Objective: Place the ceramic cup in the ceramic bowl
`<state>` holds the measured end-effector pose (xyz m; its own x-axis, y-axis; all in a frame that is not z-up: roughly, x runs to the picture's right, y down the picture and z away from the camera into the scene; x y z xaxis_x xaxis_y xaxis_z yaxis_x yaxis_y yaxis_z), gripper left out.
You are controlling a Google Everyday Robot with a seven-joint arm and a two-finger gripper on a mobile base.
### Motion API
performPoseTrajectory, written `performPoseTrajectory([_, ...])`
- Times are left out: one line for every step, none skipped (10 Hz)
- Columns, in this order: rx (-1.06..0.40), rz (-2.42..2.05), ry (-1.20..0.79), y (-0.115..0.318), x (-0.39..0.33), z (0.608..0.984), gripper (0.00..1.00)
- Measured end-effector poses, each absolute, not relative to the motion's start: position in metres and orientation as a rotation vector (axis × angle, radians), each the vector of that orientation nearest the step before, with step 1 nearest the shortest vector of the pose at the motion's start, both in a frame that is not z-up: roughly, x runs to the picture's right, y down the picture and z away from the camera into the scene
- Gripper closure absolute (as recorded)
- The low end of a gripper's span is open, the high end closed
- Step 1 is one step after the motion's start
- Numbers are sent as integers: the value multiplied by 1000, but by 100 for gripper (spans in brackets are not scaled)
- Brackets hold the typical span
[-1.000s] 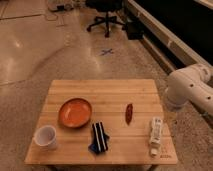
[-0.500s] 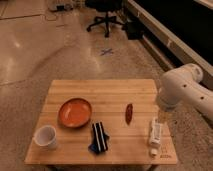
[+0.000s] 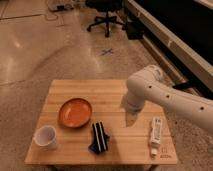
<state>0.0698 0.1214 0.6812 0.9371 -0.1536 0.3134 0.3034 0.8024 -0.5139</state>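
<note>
The small white ceramic cup (image 3: pixel 46 136) stands upright at the front left corner of the wooden table (image 3: pixel 85 90). The shallow orange-brown ceramic bowl (image 3: pixel 75 112) sits just behind and to the right of it, empty. My white arm reaches in from the right, and my gripper (image 3: pixel 131 118) hangs over the table's middle right, well to the right of the bowl and far from the cup. It holds nothing that I can see.
A black and blue striped item (image 3: pixel 99 137) lies in front of the bowl. A white printed tube (image 3: pixel 156 132) lies near the table's right front edge. An office chair (image 3: pixel 107 15) and a blue cross on the floor (image 3: pixel 106 51) are beyond the table.
My arm has swung in from the right edge to over the table's middle right. It now covers the small reddish item that lay there. Cup and bowl have not moved.
</note>
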Motion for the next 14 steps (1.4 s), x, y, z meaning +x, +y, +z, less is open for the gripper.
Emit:
performPoseTrajectory([-595,-290,-309,126,41,681,35])
performPoseTrajectory([-599,-322,-347,130,19,680,35])
performPoseTrajectory([-608,-355,-389,137,-3,678,35])
performPoseTrajectory([-617,-384,-427,144,-20,676,35])
performPoseTrajectory([-628,-409,-462,151,-34,672,35])
performPoseTrajectory([-639,-436,-498,160,-46,668,35])
performPoseTrajectory([-645,-459,-522,166,-54,663,35])
performPoseTrajectory([-650,-492,-557,174,-63,657,35])
performPoseTrajectory([-653,-511,-580,179,-68,652,35])
performPoseTrajectory([-655,-518,-595,183,-70,647,35])
performPoseTrajectory([-656,-515,-596,183,-69,647,35])
performPoseTrajectory([-656,-517,-597,183,-70,647,35])
performPoseTrajectory([-656,-518,-598,184,-71,647,35])
performPoseTrajectory([-657,-516,-597,184,-70,647,35])
